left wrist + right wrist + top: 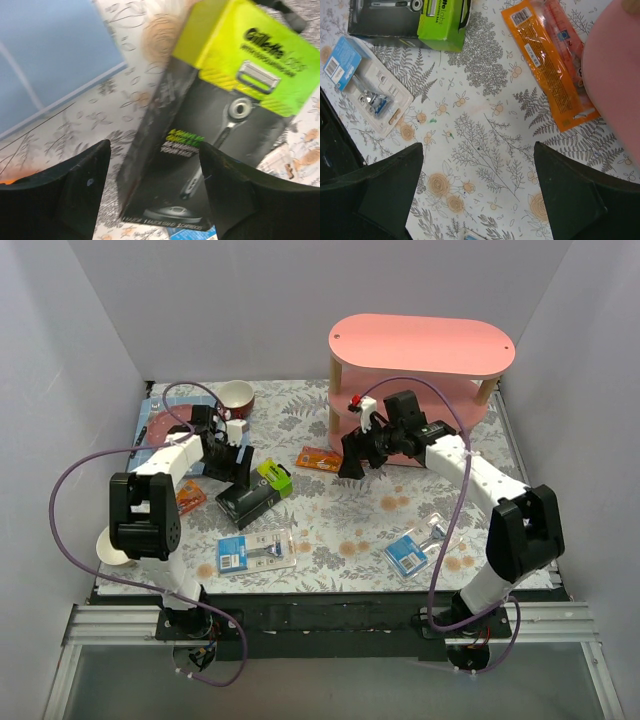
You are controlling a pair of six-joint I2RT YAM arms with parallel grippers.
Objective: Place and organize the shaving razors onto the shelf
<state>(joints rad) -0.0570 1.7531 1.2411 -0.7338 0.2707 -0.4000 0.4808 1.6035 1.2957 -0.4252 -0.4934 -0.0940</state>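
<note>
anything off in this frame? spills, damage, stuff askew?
No spill or damage shows. The only untidy part: the dark grey box, left blister pack, right blister pack and two orange packs lie on the table, each at its own angle. Nothing shows on the visible parts of the shelf.

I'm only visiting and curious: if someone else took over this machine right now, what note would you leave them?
The left gripper has its jaws open above the dark grey box, which lies on the table and does not look clamped.
The right gripper has its jaws open and empty, beside the shelf.
The left blister pack and the right blister pack lie near the arm bases.
Done: no razors visible on the shelf, though its lower tiers are partly hidden.
Left: shelve every pack in view.
</note>
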